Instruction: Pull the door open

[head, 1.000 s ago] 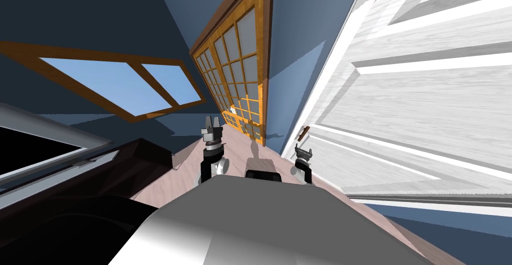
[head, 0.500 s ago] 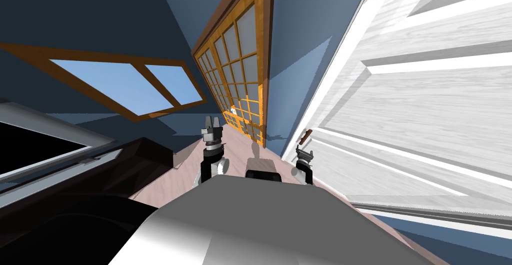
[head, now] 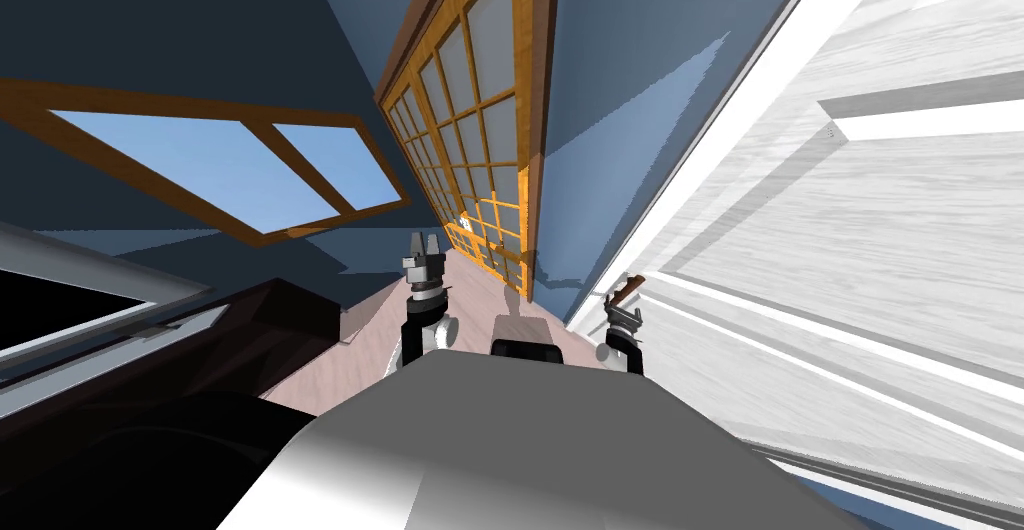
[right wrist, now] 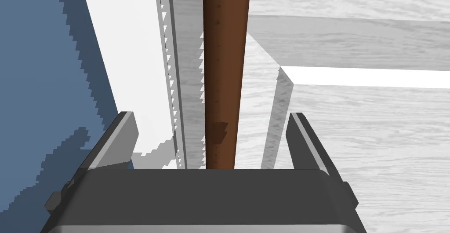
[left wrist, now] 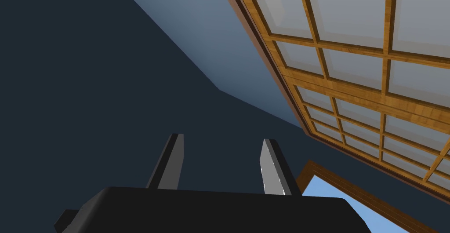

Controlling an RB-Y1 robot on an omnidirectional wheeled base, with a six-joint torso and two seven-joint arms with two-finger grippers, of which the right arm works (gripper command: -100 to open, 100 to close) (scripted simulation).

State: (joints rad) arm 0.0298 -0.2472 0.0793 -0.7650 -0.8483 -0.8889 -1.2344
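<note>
- The right gripper (right wrist: pixel 212 117) is standing wide around the slim brown bar handle (right wrist: pixel 224 67) on the white panelled door (right wrist: pixel 373 125); the handle's ends are cut off.
- The left gripper (left wrist: pixel 222 139) is gaping wide, empty.

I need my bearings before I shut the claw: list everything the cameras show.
door: one, white, panelled, to my right
handle: one, brown bar, on the door near its edge
screen: one, orange-brown grid frame with pale panes, ahead
window: one, brown frame, two blue panes, on the left wall
walls: blue, dark on the left, lighter between screen and door
floor: pale pink, ahead of the arms
furniture: one piece, dark brown, low on my left
left claw: one, open, empty, held ahead on the left
right claw: one, open, fingers either side of the handle with a gap on each side
</note>
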